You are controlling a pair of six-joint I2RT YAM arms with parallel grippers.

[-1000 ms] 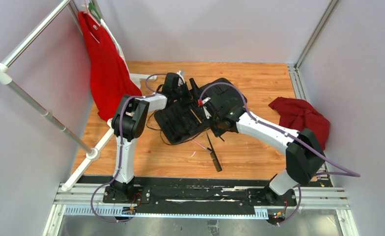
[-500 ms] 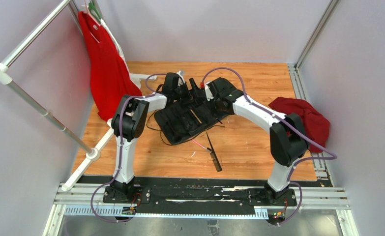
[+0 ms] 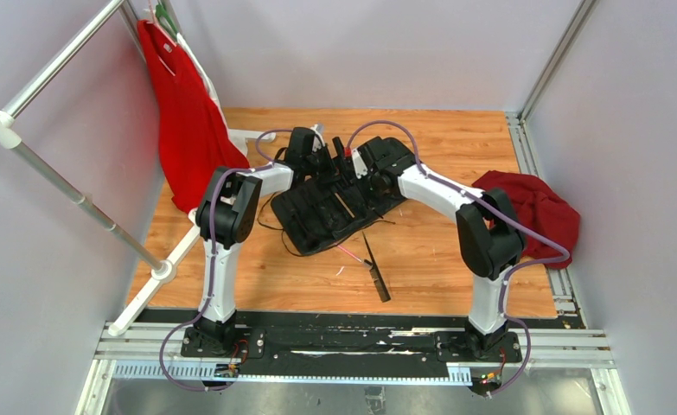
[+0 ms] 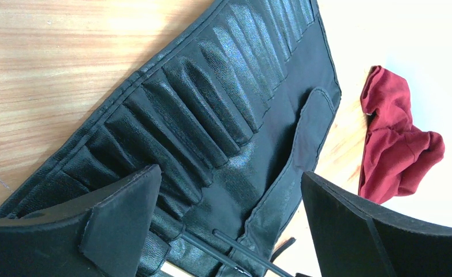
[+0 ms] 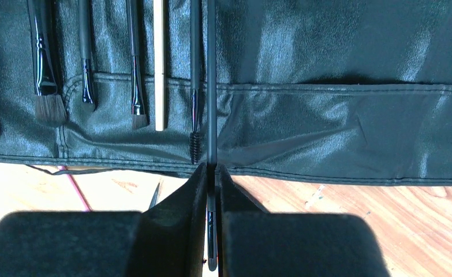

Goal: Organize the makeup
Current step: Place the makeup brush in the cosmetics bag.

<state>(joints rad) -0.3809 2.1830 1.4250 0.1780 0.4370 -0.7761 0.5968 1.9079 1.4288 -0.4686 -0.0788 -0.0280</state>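
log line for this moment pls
right tool: shut on thin black brush, over roll | left tool: open, over roll slots | dark brush loose on table

The brush roll [image 3: 335,203] lies spread mid-table [image 3: 456,138]. A row of brushes [image 5: 134,63] rests on it, and the thin brush [image 5: 212,86] in the right gripper [image 5: 211,173] lies just beside that row. In front of the roll, loose brushes [image 3: 375,272] lie on the table. A crumpled cloth [image 3: 529,212] sits well to its right; a garment [image 3: 183,130] hangs on the rack [image 3: 58,177] at left.
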